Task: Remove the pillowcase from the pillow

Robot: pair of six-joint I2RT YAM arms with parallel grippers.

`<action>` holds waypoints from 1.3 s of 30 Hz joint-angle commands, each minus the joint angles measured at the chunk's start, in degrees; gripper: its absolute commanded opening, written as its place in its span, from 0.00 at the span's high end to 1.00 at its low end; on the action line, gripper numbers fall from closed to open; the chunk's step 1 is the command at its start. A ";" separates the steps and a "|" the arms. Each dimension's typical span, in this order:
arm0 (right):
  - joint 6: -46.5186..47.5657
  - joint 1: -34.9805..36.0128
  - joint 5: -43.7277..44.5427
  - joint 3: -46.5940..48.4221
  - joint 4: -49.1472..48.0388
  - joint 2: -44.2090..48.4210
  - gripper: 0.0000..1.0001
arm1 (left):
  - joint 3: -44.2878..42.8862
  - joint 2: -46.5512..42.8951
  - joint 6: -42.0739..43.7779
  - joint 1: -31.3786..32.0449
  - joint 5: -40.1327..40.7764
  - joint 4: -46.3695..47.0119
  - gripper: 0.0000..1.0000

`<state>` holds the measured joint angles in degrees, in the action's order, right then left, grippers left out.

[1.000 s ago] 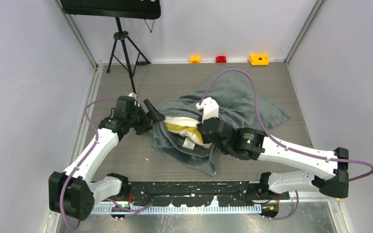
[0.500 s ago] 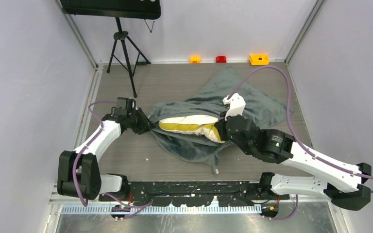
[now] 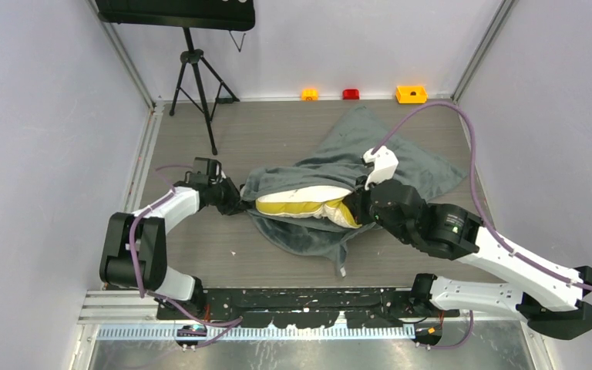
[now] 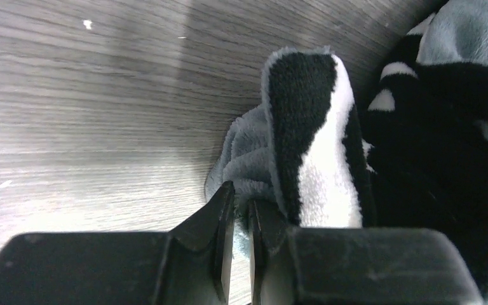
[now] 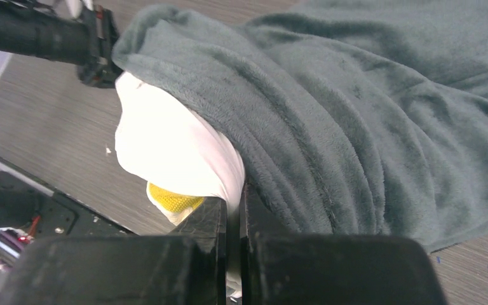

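The dark grey plush pillowcase (image 3: 401, 158) lies crumpled mid-table, draped over the white pillow (image 3: 301, 202), whose yellow-olive band shows at the open left mouth. My left gripper (image 3: 235, 206) is low at that mouth, shut on the pillowcase's edge (image 4: 248, 165) beside the zebra-striped lining (image 4: 318, 127); grey fabric sits between its jaws (image 4: 241, 206). My right gripper (image 3: 352, 210) is at the pillow's right end, shut on the white pillow (image 5: 165, 146), with the pillowcase (image 5: 356, 101) bunched just to its right. A thin white fold runs between its jaws (image 5: 234, 200).
A black tripod (image 3: 196, 77) carrying a dark panel (image 3: 176, 11) stands at the back left. Small orange (image 3: 309, 94), red (image 3: 351, 94) and yellow (image 3: 411, 94) blocks line the back wall. Grey walls close in both sides, and a metal rail (image 3: 316, 297) runs along the near edge.
My left gripper has dropped to the pillowcase's mouth and shut on its edge. My right arm has drawn the pillow end to the right, stretching the case.
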<state>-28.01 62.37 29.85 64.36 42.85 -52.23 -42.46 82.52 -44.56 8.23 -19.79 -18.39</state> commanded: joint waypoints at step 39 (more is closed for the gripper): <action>-7.02 -0.67 -23.54 -5.47 -27.47 -22.80 1.00 | -3.08 -21.60 -5.39 -11.83 -16.60 -11.30 0.16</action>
<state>-34.81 62.28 3.62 57.84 21.02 -73.63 -48.05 65.58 -45.39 -3.81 -28.18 -26.59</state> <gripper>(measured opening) 0.072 0.826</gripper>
